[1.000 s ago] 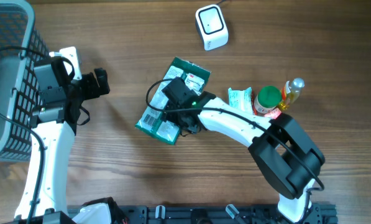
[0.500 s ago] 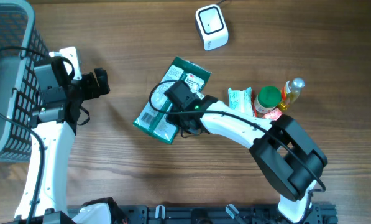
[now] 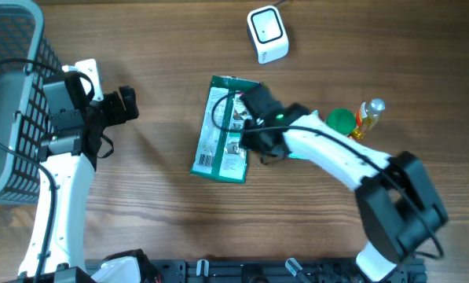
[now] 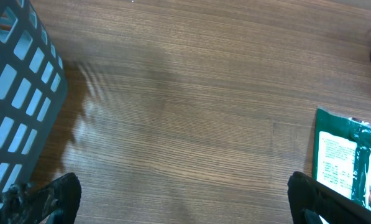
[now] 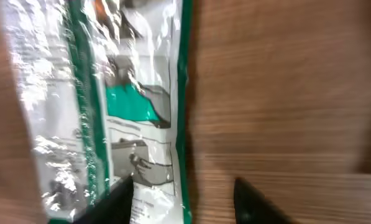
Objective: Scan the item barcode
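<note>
1. The green packet (image 3: pixel 222 130) lies flat in the middle of the counter (image 3: pixel 163 212). Its long side now runs nearly straight up and down in the overhead view.
2. A second ago it lay slanted and a little further to my left. It has swung round and slid toward my right arm, so its top end now points less nearly at the scanner (image 3: pixel 267 34).
3. My right fingers (image 5: pixel 260 202) stand partly apart. One tip rests over the packet's right edge and the other over bare wood. They hold nothing that I can see, so I judge I have been nudging the packet, not carrying it.
4. My wrist view is blurred, so I cannot find the barcode there. From overhead a pale panel near the packet's lower left corner may be it.
5. The scanner stands well apart, further up the counter. I judge the scan is not yet done. The packet must be gripped properly and its code turned to the scanner's face.
6. The thin, slippery film looks hard to pinch while it lies flat.
7. My left fingers (image 4: pixel 54 196) hang wide open and empty near the basket (image 3: pixel 6 94). The bottles (image 3: pixel 368 114) stand just beyond my right arm.
</note>
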Available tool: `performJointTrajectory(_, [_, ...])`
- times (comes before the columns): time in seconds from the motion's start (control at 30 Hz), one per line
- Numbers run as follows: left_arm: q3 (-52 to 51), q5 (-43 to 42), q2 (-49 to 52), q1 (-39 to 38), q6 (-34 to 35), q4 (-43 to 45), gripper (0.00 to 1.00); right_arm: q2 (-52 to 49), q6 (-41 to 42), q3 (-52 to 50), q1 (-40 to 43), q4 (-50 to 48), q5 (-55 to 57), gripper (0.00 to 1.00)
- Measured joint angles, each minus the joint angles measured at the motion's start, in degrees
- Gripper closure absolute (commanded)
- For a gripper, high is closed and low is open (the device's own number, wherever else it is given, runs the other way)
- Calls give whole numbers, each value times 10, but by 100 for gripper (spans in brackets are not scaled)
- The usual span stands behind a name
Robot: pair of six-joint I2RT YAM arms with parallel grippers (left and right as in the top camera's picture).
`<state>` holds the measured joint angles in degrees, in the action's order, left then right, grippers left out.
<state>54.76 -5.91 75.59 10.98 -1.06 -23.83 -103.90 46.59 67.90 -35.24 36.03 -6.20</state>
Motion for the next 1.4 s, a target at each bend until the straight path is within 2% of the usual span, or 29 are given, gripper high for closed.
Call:
performJointTrajectory(0.07, [0,0,0,0,0,0,0,20,-4,0,9,2,-2,30])
performJointTrajectory(0.17, [0,0,0,0,0,0,0,20,23,0,-11,0,4,26])
performJointTrajectory(0.2, [0,0,0,0,0,0,0,20,35,0,-30,-3,21,19])
performJointTrajectory(0.23, [0,0,0,0,0,0,0,20,46,0,-61,-15,43,0])
performJointTrajectory(0.37, [0,0,0,0,0,0,0,-1,78,0,-106,-50,82,0])
performJointTrajectory(0.47, [0,0,0,0,0,0,0,-45,101,0,-110,-51,118,11])
performJointTrajectory(0.5, [0,0,0,0,0,0,0,-59,106,0,-116,-51,134,19])
performJointTrajectory(0.53, [0,0,0,0,0,0,0,-68,108,0,-122,-52,148,38])
performJointTrajectory(0.57, [0,0,0,0,0,0,0,-68,110,0,-131,-57,155,49])
performJointTrajectory(0.93, [0,0,0,0,0,0,0,-61,128,-33,-132,-121,164,48])
performJointTrajectory(0.97, [0,0,0,0,0,0,0,-61,128,-33,-133,-122,172,50])
performJointTrajectory(1.0, [0,0,0,0,0,0,0,-61,128,-34,-133,-124,178,58])
performJointTrajectory(1.03, [0,0,0,0,0,0,0,-61,128,-37,-133,-129,181,60])
performJointTrajectory(1.17, [0,0,0,0,0,0,0,-68,128,-37,-133,-147,184,57])
performJointTrajectory(1.23, [0,0,0,0,0,0,0,-83,128,-24,-133,-158,190,71])
performJointTrajectory(1.27, [0,0,0,0,0,0,0,-90,126,-20,-133,-159,196,89])
performJointTrajectory(1.3, [0,0,0,0,0,0,0,-92,121,-18,-133,-160,197,96])
performJointTrajectory(1.4, [0,0,0,0,0,0,0,-87,80,-20,-118,-162,179,96])
